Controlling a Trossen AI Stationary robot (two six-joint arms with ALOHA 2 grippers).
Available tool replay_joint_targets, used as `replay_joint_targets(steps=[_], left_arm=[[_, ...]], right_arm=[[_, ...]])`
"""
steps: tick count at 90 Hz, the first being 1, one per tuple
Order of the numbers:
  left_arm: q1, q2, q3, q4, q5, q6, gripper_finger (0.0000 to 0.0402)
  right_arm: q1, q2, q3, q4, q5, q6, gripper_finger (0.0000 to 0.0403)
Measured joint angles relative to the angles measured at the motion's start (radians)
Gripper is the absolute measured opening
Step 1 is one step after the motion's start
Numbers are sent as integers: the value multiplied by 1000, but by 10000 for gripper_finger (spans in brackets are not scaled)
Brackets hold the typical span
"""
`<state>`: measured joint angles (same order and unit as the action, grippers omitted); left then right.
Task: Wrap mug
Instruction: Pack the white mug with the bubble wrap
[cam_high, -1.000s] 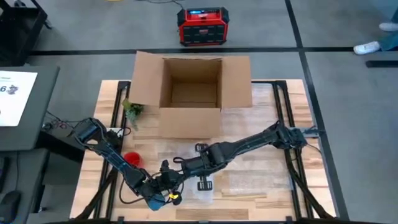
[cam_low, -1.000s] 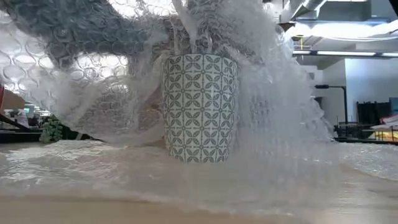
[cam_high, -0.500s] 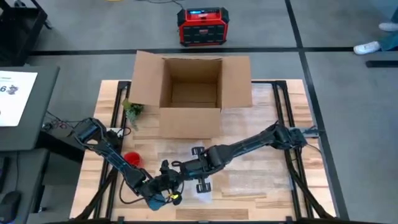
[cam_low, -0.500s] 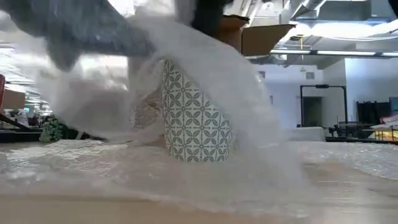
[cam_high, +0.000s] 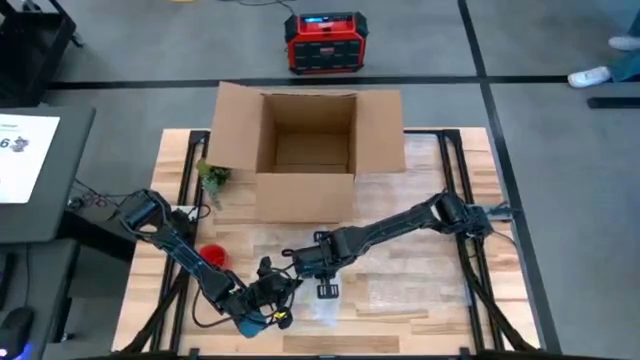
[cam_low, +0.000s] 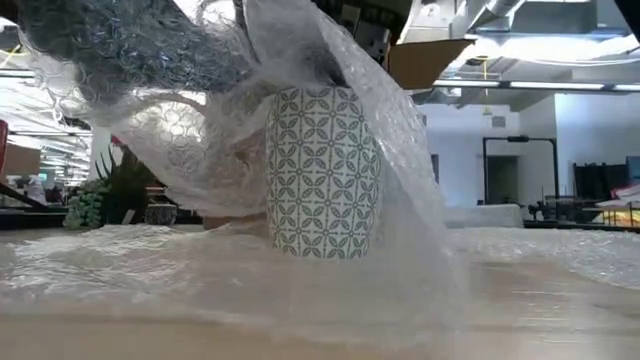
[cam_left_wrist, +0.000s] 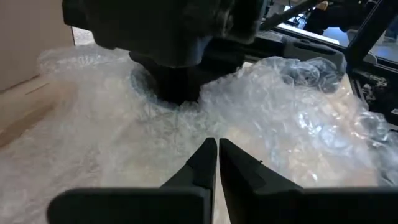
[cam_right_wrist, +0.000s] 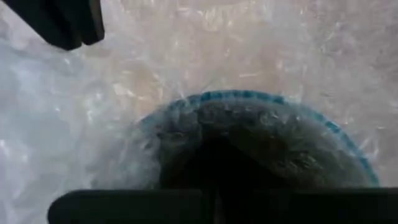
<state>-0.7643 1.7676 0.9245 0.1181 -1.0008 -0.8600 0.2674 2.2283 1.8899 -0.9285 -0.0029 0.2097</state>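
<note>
Light falls evenly from overhead; the worktop (cam_high: 400, 290) sits bright with only faint, soft shadows. Seen from table height, ceiling lights (cam_low: 540, 45) at 1 o'clock blow out to white, and the bubble wrap (cam_low: 150, 120) glints hard against them, while the patterned mug (cam_low: 322, 170) stays crisp. The left hand (cam_left_wrist: 217, 163) is sharp against milky, softly glaring wrap. The right wrist's picture is smeared and out of focus, dark at 6 o'clock.

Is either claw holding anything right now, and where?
The right claw pins bubble wrap over the mug's rim. The left claw is shut but empty, just above the wrap.
</note>
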Motion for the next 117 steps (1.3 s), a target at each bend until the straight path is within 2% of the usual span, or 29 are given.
replay_joint_targets(steps=[20, 32, 37, 46, 51, 59, 68, 104, 117], left_arm=[[0, 0, 0, 2, 0, 0, 0], [0, 0, 0, 0, 0, 0, 0], [0, 0, 0, -2, 0, 0, 0], [0, 0, 0, -2, 0, 0, 0], [0, 0, 0, -4, 0, 0, 0], [0, 0, 0, -2, 0, 0, 0], [0, 0, 0, 0, 0, 0, 0], [-2, 0, 0, 2, 0, 0, 0], [-2, 0, 0, 3, 0, 0, 0]], right_arm=[[14, -33, 157, -137, 11, 2, 0], [38, -68, 202, -168, 136, 18, 0], [54, -93, 202, -166, 158, 11, 0], [79, -137, 206, -87, 155, -33, 0], [89, -145, 206, -50, 109, -58, 0], [101, -135, 205, -16, 36, -84, 0], [98, -104, 204, -14, 24, -84, 0], [40, -67, 37, -15, 27, -1, 0], [29, -65, -60, 73, 24, 4, 0]])
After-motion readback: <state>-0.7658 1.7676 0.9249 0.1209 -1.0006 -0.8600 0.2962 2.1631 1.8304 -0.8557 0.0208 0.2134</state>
